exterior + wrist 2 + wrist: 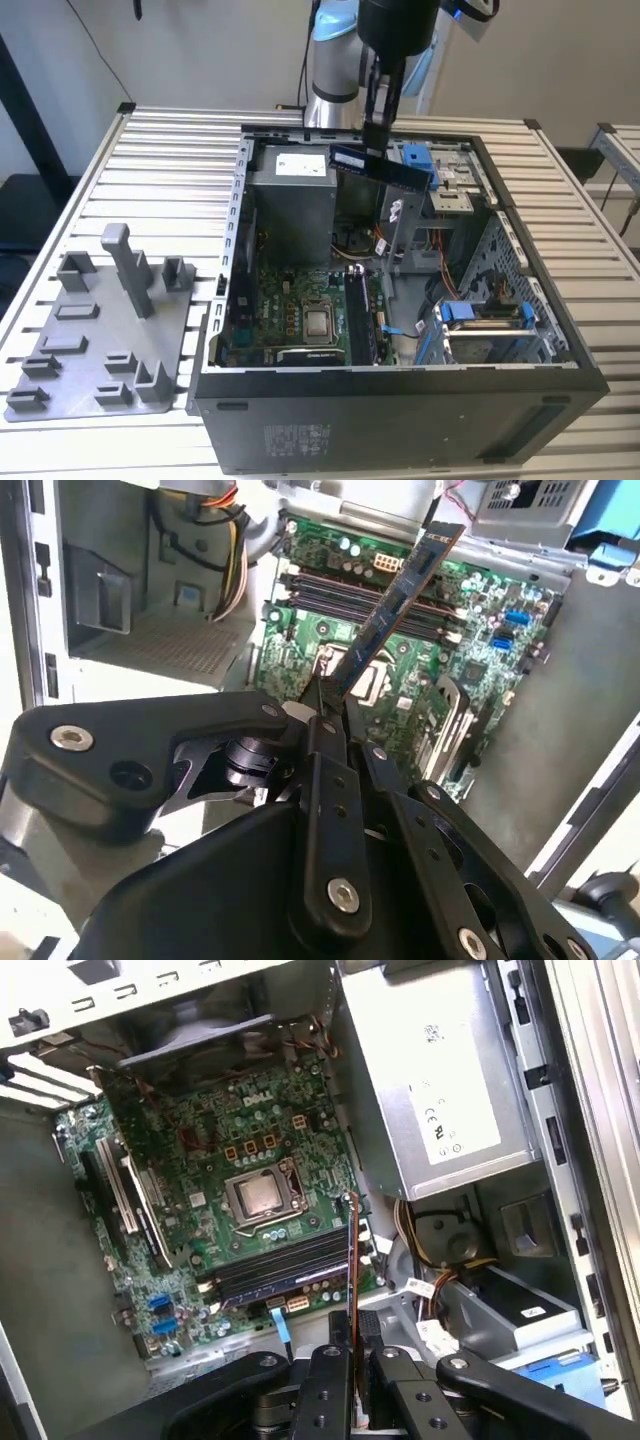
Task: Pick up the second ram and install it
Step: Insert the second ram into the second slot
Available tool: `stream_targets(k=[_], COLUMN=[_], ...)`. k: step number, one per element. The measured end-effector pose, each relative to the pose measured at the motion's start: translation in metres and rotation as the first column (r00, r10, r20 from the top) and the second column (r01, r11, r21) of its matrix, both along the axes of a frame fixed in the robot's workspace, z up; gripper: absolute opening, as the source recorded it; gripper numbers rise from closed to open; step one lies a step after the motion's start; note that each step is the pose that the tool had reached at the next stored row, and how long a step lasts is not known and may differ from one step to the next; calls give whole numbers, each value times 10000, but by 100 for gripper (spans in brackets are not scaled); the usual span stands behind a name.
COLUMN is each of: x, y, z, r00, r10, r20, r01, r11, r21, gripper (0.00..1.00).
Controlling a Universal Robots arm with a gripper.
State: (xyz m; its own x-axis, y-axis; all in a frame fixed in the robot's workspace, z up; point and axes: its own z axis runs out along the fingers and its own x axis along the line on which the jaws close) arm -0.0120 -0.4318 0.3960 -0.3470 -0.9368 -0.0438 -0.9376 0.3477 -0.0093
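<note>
Dark blue second ram (pixel 405 173) with a pale label, black tool (pixel 376 148), green motherboard (pixel 300 300) dotted with black chips, black computer case (pixel 400 420), silver-grey power supply (pixel 290 205), bright blue drive brackets (pixel 480 312), plain grey holder tray (pixel 95 335), pale counter (pixel 170 170) striped with parallel slats.

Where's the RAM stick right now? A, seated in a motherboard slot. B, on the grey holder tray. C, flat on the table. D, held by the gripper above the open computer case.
D: the gripper is shut on the RAM stick, in the air over the open computer case.
</note>
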Motion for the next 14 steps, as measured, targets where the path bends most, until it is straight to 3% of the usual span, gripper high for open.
stream_targets(k=[3, 7, 11, 14], x=[0, 0, 0, 0], y=[0, 0, 0, 0], z=[-1, -3, -5, -7], r00=[9986, 9921, 9806, 9689], r10=[-532, -1252, -1961, -2475], r20=[0, 0, 0, 0], r01=[532, 1252, 1961, 2475], r11=[9986, 9921, 9806, 9689], r21=[-1, 0, -1, 0], gripper=[14, 14, 14, 14])
